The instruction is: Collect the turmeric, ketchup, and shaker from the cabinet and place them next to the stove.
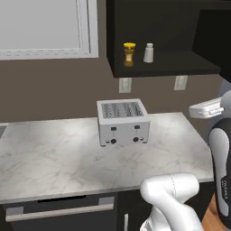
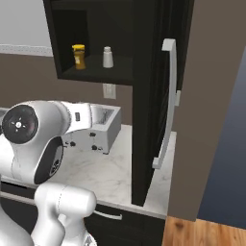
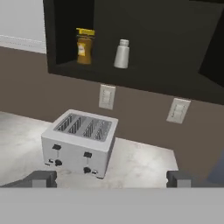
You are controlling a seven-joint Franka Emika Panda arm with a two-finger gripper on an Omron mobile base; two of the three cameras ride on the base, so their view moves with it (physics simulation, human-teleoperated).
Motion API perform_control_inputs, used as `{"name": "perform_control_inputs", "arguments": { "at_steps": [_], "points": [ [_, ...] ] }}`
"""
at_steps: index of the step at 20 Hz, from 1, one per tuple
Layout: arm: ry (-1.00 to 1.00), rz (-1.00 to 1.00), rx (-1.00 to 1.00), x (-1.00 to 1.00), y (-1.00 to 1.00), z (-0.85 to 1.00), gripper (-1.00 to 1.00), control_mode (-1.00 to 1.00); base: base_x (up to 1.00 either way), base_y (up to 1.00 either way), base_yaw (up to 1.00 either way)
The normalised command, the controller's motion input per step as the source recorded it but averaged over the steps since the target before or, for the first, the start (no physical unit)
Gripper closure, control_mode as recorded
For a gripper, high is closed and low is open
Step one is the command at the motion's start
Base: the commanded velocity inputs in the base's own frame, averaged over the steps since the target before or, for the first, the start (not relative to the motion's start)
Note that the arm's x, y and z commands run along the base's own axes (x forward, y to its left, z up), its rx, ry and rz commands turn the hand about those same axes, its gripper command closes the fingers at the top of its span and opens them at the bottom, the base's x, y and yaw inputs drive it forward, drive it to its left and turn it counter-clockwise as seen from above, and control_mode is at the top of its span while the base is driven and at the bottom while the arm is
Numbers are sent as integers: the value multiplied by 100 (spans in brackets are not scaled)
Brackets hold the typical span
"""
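From the left base view, the small amber-yellow turmeric jar with its yellow cap [image 1: 129, 54] and the white-grey rounded shaker [image 1: 148, 53] stand side by side but apart on the shelf of the black wall cabinet [image 1: 158, 70], up at twelve o'clock from the silver four-slot toaster [image 1: 123, 122] on the marble counter [image 1: 54, 158]. The right base view shows the pair at eleven o'clock, above the toaster, with no ketchup or stove visible. In my hand view my gripper [image 3: 111, 179] is spread wide and empty, tips at seven and five o'clock, aimed up toward the shelf, I judge for a first reach.

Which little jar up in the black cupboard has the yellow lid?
The turmeric, the amber jar on the left of the cabinet shelf. The shaker beside it is white-grey with a rounded top.
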Motion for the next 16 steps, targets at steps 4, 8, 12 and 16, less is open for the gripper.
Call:
{"name": "perform_control_inputs", "arguments": {
  "at_steps": [4,8,12,16],
  "points": [
    [-17,0,-1,1,0,41,-100,-100,0,0,0],
    [-9,-2,0,5,0,39,-100,-100,0,0,0],
    [-6,0,0,24,7,42,-100,-100,0,0,0],
    [-4,0,0,40,8,31,-100,-100,0,0,0]
  ]
}}
